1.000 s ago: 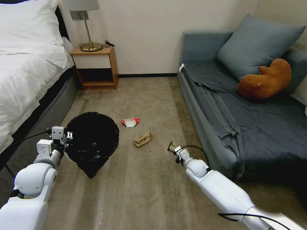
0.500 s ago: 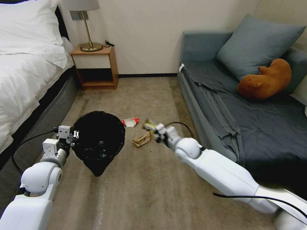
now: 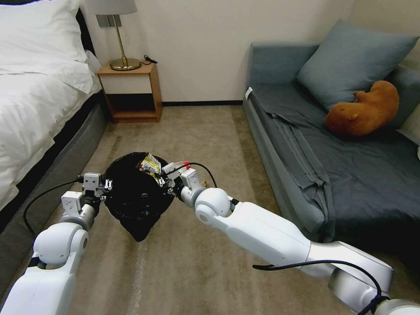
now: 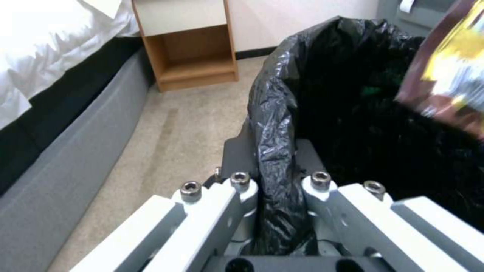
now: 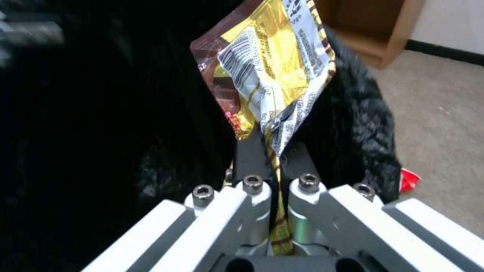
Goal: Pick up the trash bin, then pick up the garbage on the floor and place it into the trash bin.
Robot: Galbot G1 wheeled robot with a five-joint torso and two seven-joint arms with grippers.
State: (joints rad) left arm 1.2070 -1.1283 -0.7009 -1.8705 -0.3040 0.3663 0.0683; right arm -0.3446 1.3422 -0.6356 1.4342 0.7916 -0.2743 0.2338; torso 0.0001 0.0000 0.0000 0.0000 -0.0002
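The trash bin [image 3: 131,197], lined with a crinkly black bag, hangs off the carpet, and my left gripper [image 3: 104,183] is shut on its near-left rim. In the left wrist view the fingers pinch the bag's edge [image 4: 275,151] of the trash bin [image 4: 348,124]. My right gripper [image 3: 161,176] reaches in from the right, shut on a yellow-brown wrapper [image 3: 151,165] held over the bin's opening. The right wrist view shows that wrapper [image 5: 272,71] standing up from my shut right gripper [image 5: 275,158] against the black bag [image 5: 353,128]. A red-and-white wrapper [image 5: 409,180] lies on the carpet just past the bin.
A bed [image 3: 35,109] runs along the left and a wooden nightstand [image 3: 131,92] with a lamp stands by the back wall. A grey sofa [image 3: 332,166] with a cushion and a brown plush toy [image 3: 363,109] lines the right. Open carpet [image 3: 197,131] lies between.
My right arm has swung left from beside the sofa, carrying the yellow-brown wrapper over the bin. The left arm has shifted the bin slightly right.
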